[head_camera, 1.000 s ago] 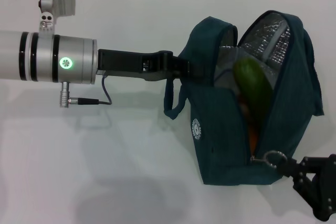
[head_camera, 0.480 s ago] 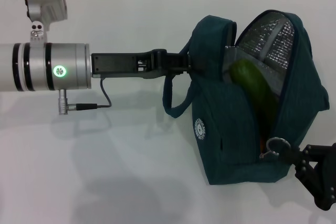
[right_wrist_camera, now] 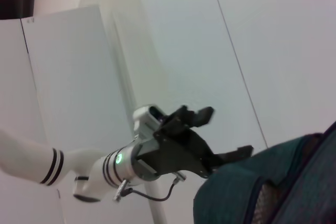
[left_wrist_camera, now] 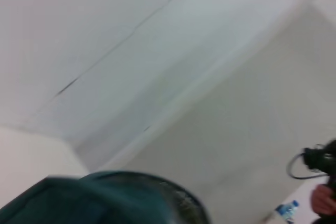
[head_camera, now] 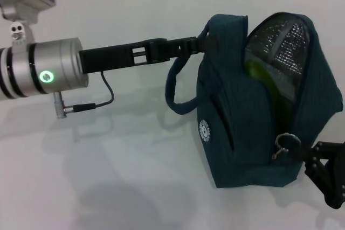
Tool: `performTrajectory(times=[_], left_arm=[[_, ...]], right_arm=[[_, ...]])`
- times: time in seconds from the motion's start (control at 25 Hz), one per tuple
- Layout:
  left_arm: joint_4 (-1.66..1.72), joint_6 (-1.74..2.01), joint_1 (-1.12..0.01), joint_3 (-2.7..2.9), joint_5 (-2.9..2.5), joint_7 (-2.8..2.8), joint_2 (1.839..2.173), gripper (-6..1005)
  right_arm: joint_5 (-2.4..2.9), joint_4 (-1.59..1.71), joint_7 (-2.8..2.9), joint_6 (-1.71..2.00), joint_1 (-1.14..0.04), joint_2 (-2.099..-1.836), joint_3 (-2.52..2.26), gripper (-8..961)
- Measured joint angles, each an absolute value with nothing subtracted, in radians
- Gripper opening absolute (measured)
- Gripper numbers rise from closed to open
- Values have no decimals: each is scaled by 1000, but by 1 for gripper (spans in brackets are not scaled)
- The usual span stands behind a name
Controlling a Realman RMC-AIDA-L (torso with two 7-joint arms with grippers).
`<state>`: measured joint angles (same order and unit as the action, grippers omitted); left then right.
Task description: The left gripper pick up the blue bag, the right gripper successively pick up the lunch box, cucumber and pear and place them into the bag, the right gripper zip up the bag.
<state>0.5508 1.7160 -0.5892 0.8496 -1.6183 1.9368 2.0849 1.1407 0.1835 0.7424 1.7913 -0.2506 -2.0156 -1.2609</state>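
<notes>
1. Head view is showing the blue bag (head_camera: 245,127) standing on the white tabletop (head_camera: 124,176), its base down and its mouth facing up and toward the robot's right side.
2. Reaching in from the left, the left pincer (head_camera: 200,44) is letting go of the bag's top edge by a handle; I judge this grip was keeping the fabric upright and taut so that the zipper had something to pull against.
3. One loop handle (head_camera: 175,87) is hanging slack below that arm, which suggests the hold was on the rim or the other handle; exactly which I cannot tell.
4. Low at the bag's right corner, the right pincer (head_camera: 315,160) is sitting at the silver ring zipper pull (head_camera: 284,144). The ring is lying just at the pincer's tip, and the fingers are closed on it.
5. Inside the opening, the silver lining (head_camera: 283,41) is showing, and a green sliver of the cucumber (head_camera: 257,71) is peeking out beneath it. The lunch box and pear are not visible; they are probably deeper inside.
6. Judging by the mostly open mouth, the zipping step is only beginning, with the pull still near the lower end of its track.
7. Right wrist view is showing the left pincer (right_wrist_camera: 239,153) meeting the teal fabric from across the bag.
</notes>
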Motion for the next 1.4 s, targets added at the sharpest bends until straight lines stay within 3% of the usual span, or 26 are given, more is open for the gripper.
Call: performTrajectory(times=[0.36, 1.4], left_arm=[[549, 1799, -512, 850, -1557, 1746, 2086, 788], [485, 1798, -435, 867, -1628, 1493, 2088, 753]], right_arm=[[1052, 184, 701, 1863, -253, -2016, -1261, 7], [884, 195, 771, 1809, -550, -2023, -1280, 6]])
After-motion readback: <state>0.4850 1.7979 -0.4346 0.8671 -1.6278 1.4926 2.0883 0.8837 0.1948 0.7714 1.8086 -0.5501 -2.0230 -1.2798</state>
